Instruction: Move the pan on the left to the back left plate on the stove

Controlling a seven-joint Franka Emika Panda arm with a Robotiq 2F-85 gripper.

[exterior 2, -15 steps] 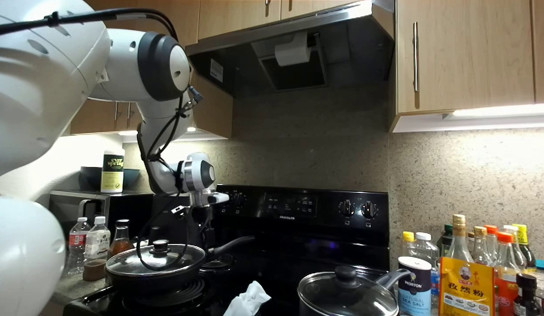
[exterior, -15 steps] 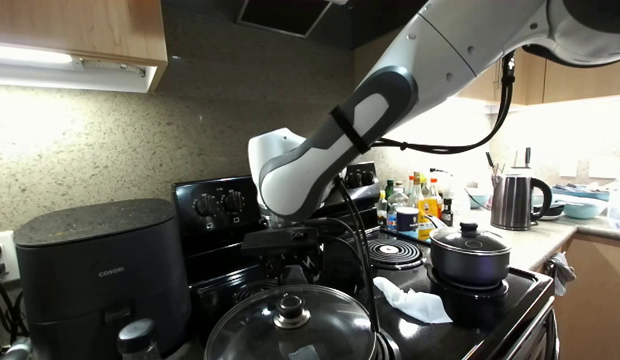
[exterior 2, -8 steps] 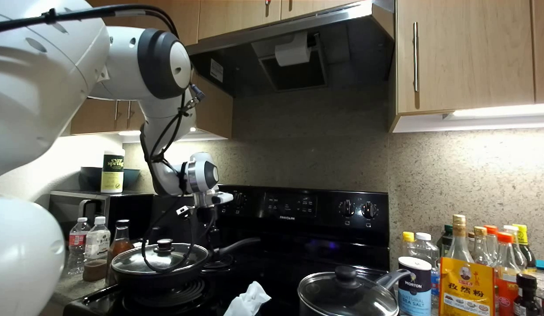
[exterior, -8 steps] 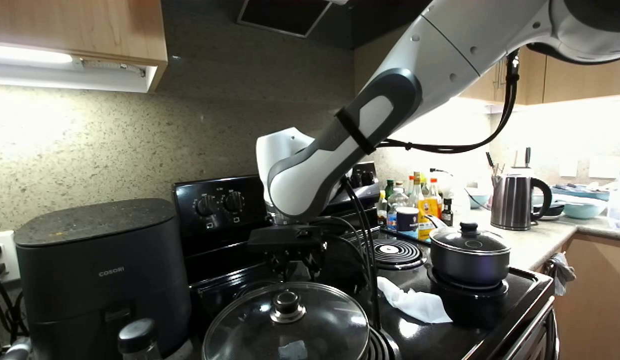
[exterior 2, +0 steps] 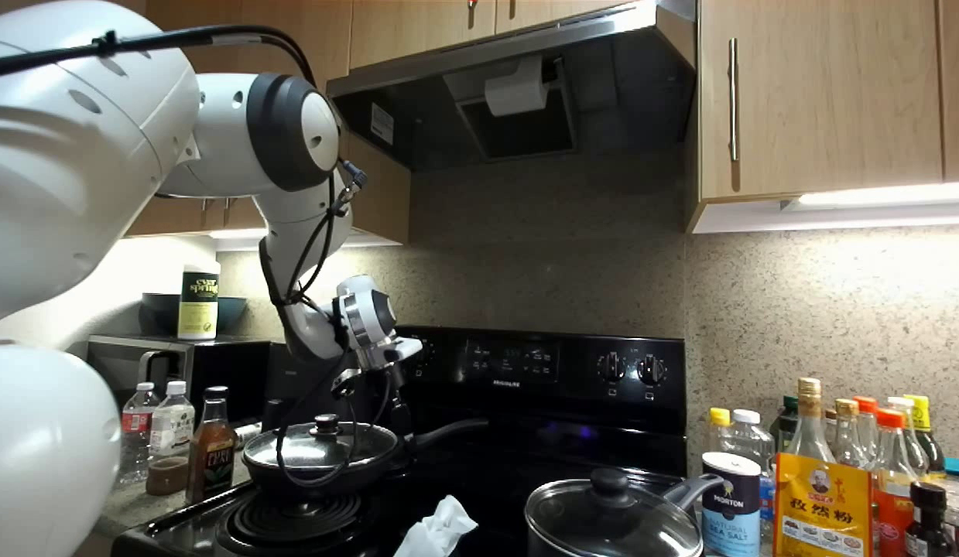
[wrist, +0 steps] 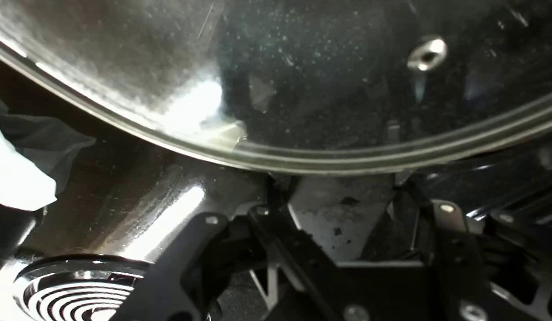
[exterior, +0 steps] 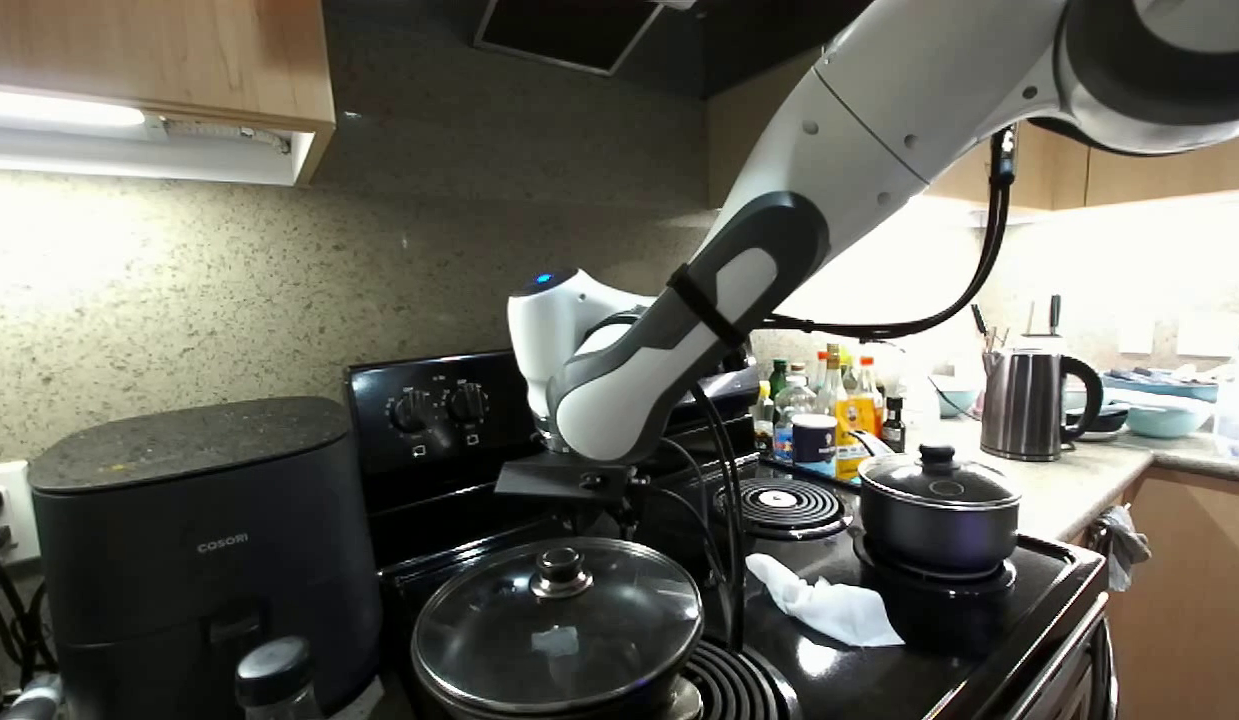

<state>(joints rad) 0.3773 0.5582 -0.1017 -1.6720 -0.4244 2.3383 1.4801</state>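
Speckled wall (exterior: 209,300) behind, black stove (exterior: 849,680) low in an exterior view. Lidded pan (exterior: 599,630) at bottom centre there, partly hiding a coil (exterior: 734,690); cannot tell whether touching it. Gripper (wrist: 340,178) drawn partly together, clamped on the pan near the root of its long black handle (exterior 2: 452,431). Smaller pot (exterior: 939,520) at right, crumpled white sheet (exterior: 829,610) on the stove between.

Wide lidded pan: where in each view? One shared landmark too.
In an exterior view: pan low, just left of centre.
In an exterior view: pan at lower left.
Wrist view: pan across the top, cropped.
Landmark: crumpled white sheet, between pan and smaller pot in both exterior views, left edge in wrist view.
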